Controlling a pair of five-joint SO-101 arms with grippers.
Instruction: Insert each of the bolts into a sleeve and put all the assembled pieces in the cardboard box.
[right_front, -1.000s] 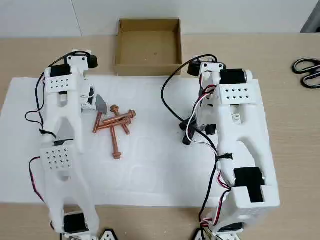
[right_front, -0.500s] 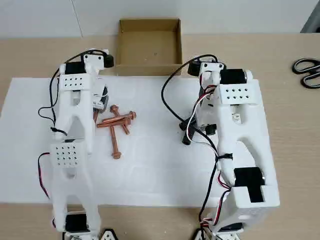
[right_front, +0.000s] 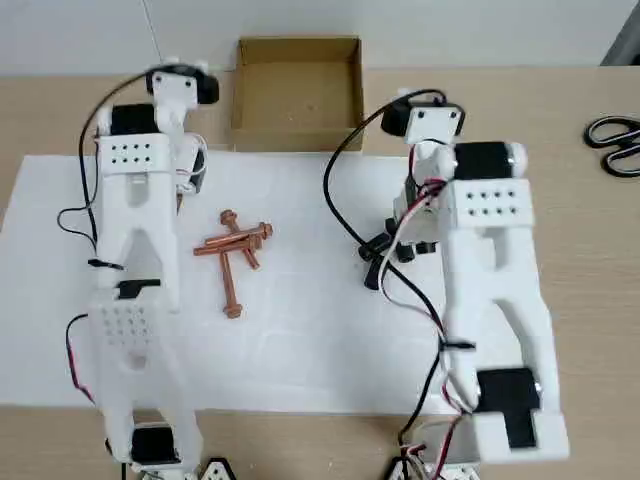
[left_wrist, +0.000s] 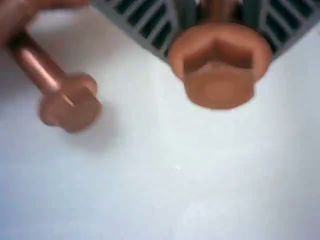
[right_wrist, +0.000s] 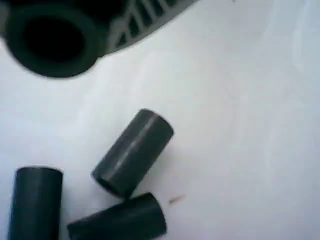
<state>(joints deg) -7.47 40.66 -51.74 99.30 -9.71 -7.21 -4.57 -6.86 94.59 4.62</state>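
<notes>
My left gripper (left_wrist: 219, 11) is shut on a copper bolt (left_wrist: 219, 70), whose hex head faces the camera between the ribbed grey jaws. In the high view this gripper (right_front: 190, 172) hangs just beyond the pile of copper bolts (right_front: 236, 252) on the white sheet. One more bolt (left_wrist: 56, 86) lies close below it. My right gripper (right_wrist: 75, 20) is shut on a black sleeve (right_wrist: 52, 41), above three loose sleeves (right_wrist: 132, 152) on the sheet. These sleeves (right_front: 380, 252) lie beside the right gripper (right_front: 408, 222). The cardboard box (right_front: 297, 128) stands at the far middle.
A white sheet (right_front: 300, 340) covers the table's middle. Scissors (right_front: 615, 140) lie at the far right on the bare wood. Black and red cables (right_front: 345, 200) loop from the right arm over the sleeves.
The left gripper closed on a bolt at the pile and drew back toward the box with it. The right arm shifted and rose over the sleeves.
</notes>
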